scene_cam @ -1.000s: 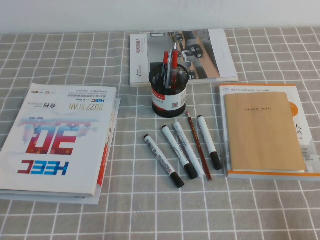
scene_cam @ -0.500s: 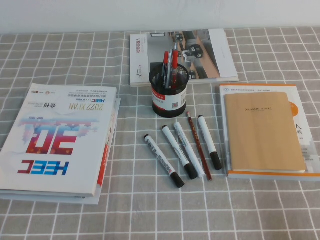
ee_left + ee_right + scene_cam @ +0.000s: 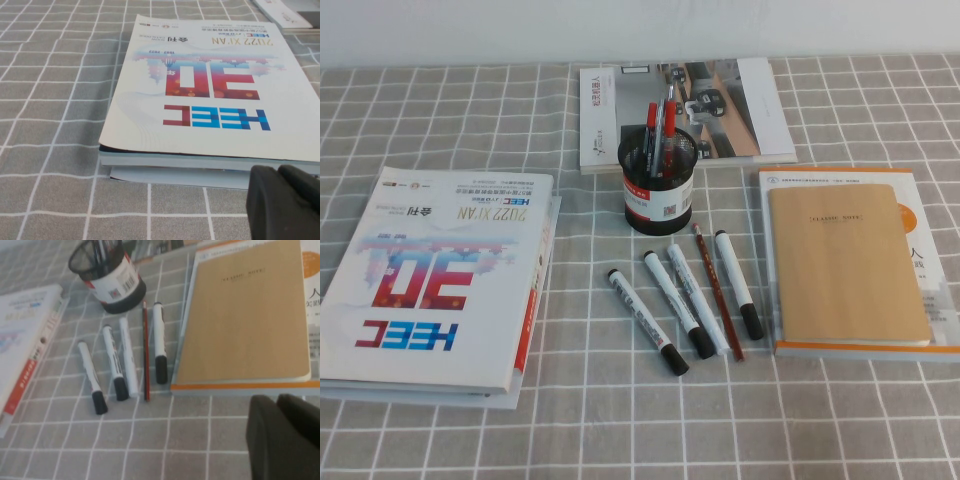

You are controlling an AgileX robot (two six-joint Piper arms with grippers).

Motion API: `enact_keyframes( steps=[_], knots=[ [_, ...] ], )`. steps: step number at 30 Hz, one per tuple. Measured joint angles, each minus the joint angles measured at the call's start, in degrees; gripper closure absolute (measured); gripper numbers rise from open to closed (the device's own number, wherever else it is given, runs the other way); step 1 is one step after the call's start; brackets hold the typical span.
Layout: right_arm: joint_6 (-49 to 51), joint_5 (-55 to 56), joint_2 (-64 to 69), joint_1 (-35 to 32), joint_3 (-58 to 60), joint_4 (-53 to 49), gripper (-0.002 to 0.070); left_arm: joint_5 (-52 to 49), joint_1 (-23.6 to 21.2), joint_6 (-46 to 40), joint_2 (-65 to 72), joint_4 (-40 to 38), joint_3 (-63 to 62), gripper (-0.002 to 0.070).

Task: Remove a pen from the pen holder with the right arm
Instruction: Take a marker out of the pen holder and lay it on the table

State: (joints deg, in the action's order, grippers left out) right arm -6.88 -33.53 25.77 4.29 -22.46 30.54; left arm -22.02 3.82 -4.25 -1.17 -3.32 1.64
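A black mesh pen holder (image 3: 658,186) with a red and white label stands mid-table and holds several red pens (image 3: 661,122). It also shows in the right wrist view as the pen holder (image 3: 107,273). Neither arm appears in the high view. My right gripper (image 3: 276,402) is shut on nothing, low over the cloth on the near side of the tan notebook (image 3: 245,315), well away from the holder. My left gripper (image 3: 278,172) is shut on nothing too, just short of the white book's (image 3: 210,90) near edge.
Several markers (image 3: 677,298) and a red pencil (image 3: 718,290) lie on the grey checked cloth in front of the holder. A magazine (image 3: 680,110) lies behind it, the white book (image 3: 440,280) to the left, the tan notebook (image 3: 845,260) to the right.
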Motion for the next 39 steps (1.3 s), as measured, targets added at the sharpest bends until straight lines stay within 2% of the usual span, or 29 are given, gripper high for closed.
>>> enact_keyframes(
  steps=[9,14,17,25,30,32,34,39],
  knots=[
    [-6.32,-6.48,15.63,0.00,-8.10,-2.23,0.0689,0.00,0.00,0.00,0.00,0.00,0.00,0.0680],
    [-8.60,-5.52,22.98,1.08,-12.12,-2.55,0.0688,0.00,0.00,0.00,0.00,0.00,0.00,0.0680],
    [-8.74,-2.17,27.76,5.38,-14.75,-2.67,0.0688,0.00,0.00,0.00,0.00,0.00,0.00,0.0680],
    [-8.86,13.82,46.01,22.51,-25.63,-4.66,0.0688,0.00,0.00,0.00,0.00,0.00,0.00,0.0680],
    [-8.97,23.96,55.95,27.72,-31.98,-4.79,0.0680,0.00,0.00,0.00,0.00,0.00,0.00,0.0680],
    [-8.97,28.05,59.35,28.46,-34.04,-4.79,0.0653,0.00,0.00,0.00,0.00,0.00,0.00,0.0680],
    [-8.97,32.27,62.34,28.70,-35.73,-4.79,0.0594,0.00,0.00,0.00,0.00,0.00,0.00,0.0680],
    [-8.97,40.04,68.68,28.70,-40.69,-4.59,0.0374,0.00,0.00,0.00,0.00,0.00,0.00,0.0680]
  ],
)
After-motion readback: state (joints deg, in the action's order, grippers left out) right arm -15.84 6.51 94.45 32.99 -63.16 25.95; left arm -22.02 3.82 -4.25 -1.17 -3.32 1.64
